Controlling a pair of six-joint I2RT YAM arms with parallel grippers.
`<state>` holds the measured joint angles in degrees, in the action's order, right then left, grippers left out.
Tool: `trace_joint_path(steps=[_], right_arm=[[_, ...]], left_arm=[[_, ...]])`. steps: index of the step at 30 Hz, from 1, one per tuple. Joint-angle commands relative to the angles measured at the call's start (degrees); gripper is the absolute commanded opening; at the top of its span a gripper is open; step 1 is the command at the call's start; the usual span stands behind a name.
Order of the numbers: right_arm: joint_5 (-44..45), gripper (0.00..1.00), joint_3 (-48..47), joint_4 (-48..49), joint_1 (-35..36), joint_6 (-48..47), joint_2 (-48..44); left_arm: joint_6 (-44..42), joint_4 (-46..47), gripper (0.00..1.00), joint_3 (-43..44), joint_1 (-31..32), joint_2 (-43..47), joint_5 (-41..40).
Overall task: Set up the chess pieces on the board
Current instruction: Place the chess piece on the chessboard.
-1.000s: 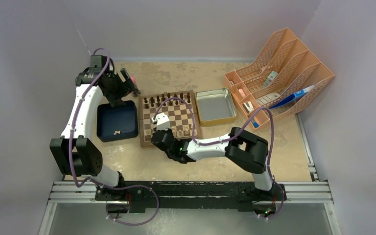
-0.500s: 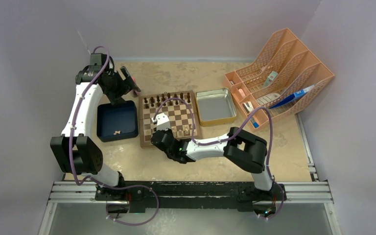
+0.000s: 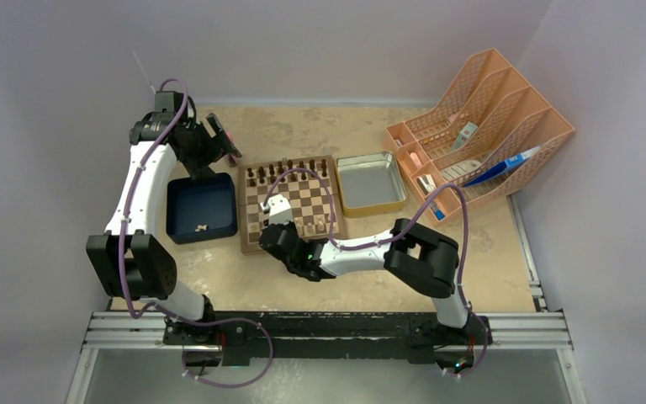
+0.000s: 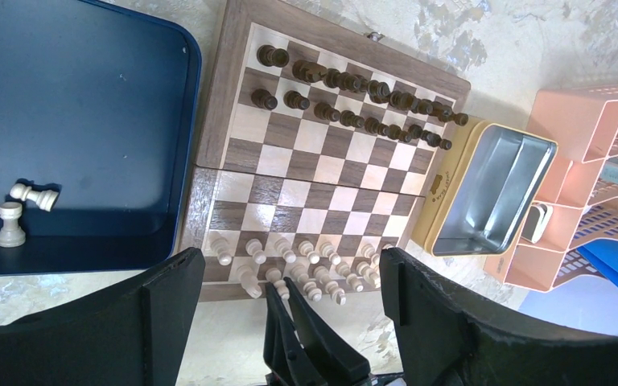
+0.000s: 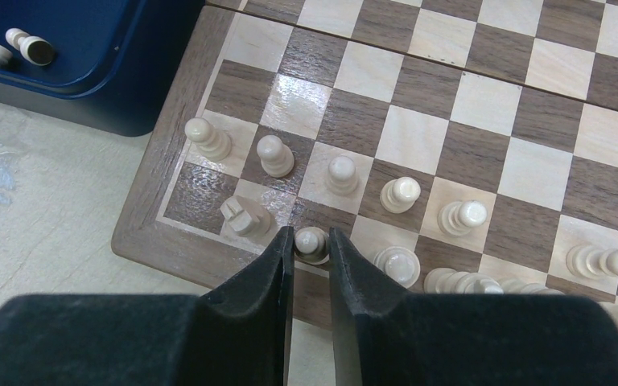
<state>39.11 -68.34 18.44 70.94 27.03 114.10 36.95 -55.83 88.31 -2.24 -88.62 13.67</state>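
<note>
Right wrist: matte black fingers (image 5: pixel 278 273) clasp rounded pale wooden piece (image 5: pixel 311 244).

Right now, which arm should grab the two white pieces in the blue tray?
Left, probably. The left gripper is open, with the blue tray and its two pale pieces in its view. The right gripper is busy flanking a pale piece near the board's corner.
</note>
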Motion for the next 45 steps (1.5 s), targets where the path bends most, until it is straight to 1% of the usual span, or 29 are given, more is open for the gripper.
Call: trace_joint_path(steps=[1,8,11,14,18,20,33,45], right_arm=[[1.9,0.24,-1.6,-0.8,0.3,0.7,0.1],[2.1,0.29,-1.7,-0.9,0.2,0.1,-0.7],[2.2,0.3,-1.6,-0.5,0.2,-0.2,-1.4],[1.8,0.28,-1.5,0.3,0.3,-0.8,-1.9],[1.7,0.2,-2.0,0.3,0.2,-1.0,-1.5],[1.7,0.19,-2.2,0.3,0.3,-1.0,-1.4],[0.8,0.18,-4.1,-0.4,0.2,-0.9,0.4],[-0.5,0.19,-3.4,-1.9,0.3,-0.1,0.7]], left_arm=[[-0.5,0.5,0.79,3.0,-0.4,0.2,0.0],[-0.7,1.1,0.79,2.9,-0.3,0.1,1.5],[-0.7,1.2,0.79,2.8,-0.4,-0.1,2.0],[-0.7,1.3,0.79,2.8,-0.4,-0.1,2.6],[-0.7,1.4,0.8,2.8,-0.4,-0.2,3.0],[-0.9,1.4,0.79,2.8,-0.3,-0.2,3.4],[-1.0,1.4,0.8,2.9,-0.3,-0.5,3.6],[-0.9,1.8,0.8,3.0,-0.3,-0.9,3.5]])
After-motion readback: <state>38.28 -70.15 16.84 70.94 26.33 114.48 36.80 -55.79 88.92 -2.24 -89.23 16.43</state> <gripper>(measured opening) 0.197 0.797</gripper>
